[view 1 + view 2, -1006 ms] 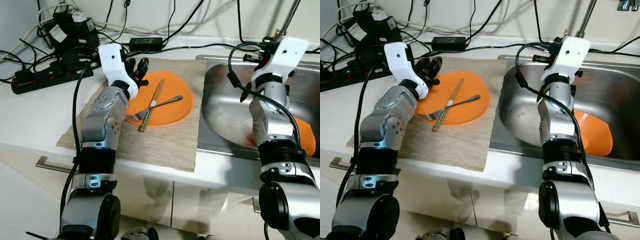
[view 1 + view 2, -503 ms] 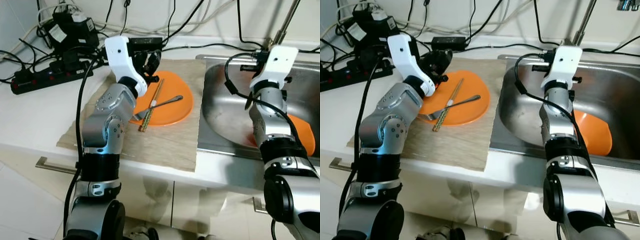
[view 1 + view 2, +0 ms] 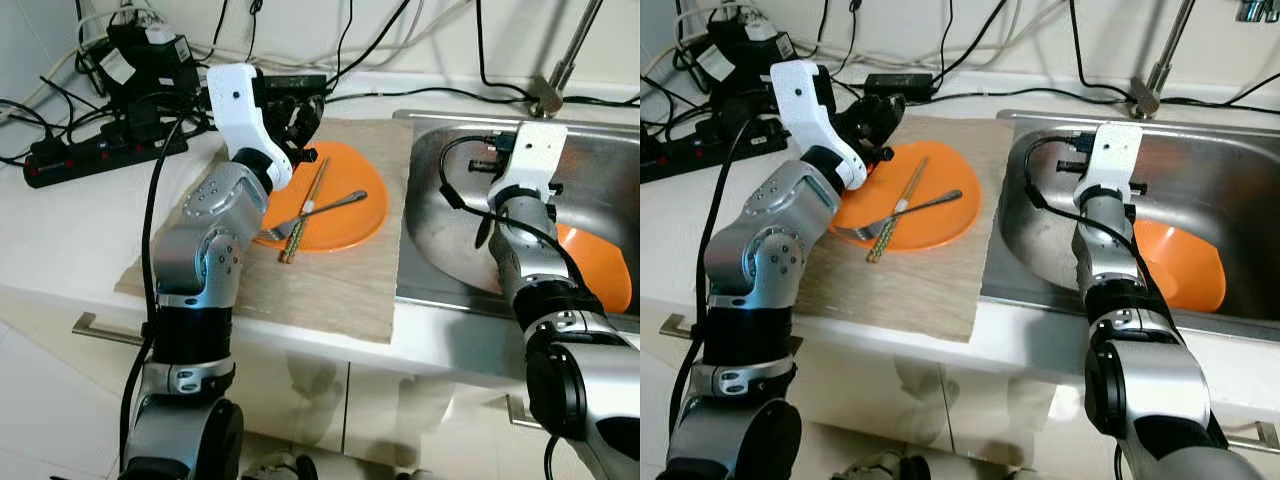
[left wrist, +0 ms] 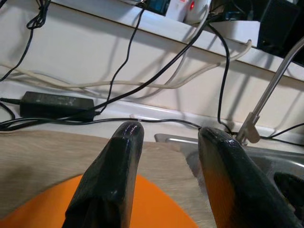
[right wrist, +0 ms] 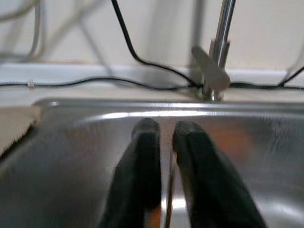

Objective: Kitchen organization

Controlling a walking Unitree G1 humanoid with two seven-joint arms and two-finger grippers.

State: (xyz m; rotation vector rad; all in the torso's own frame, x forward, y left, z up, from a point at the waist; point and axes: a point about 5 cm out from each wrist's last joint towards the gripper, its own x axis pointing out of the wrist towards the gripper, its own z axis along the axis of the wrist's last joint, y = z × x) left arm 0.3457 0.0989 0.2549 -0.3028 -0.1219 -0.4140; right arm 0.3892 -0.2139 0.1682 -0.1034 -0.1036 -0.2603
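Hovering over the far-left rim of the orange plate (image 3: 335, 205), the left gripper (image 4: 168, 137) holds nothing, its two black fingers (image 4: 116, 178) spread apart with bare air between them. That plate sits on the woven mat (image 3: 300, 280) on the counter, and across it lie a pair of chopsticks (image 3: 303, 212) and a fork (image 3: 318, 208), the fork's handle pointing toward 2 o'clock, the chopsticks running from 1 o'clock down to 7. Over at 3 o'clock, the steel sink (image 3: 1040, 215) takes the right gripper (image 5: 164, 137), which is down inside the basin with its fingers (image 5: 137, 166) drawn nearly together (only a thin slit between them, a slim utensil, likely a spoon, pinched in it). A second orange plate (image 3: 1185, 265) lies in the basin just right of that arm. The faucet (image 5: 216, 57) stands at 2 o'clock behind the sink. At 10 o'clock, a power strip (image 3: 95, 150) and tangled cables (image 3: 350, 50) crowd the counter's back.
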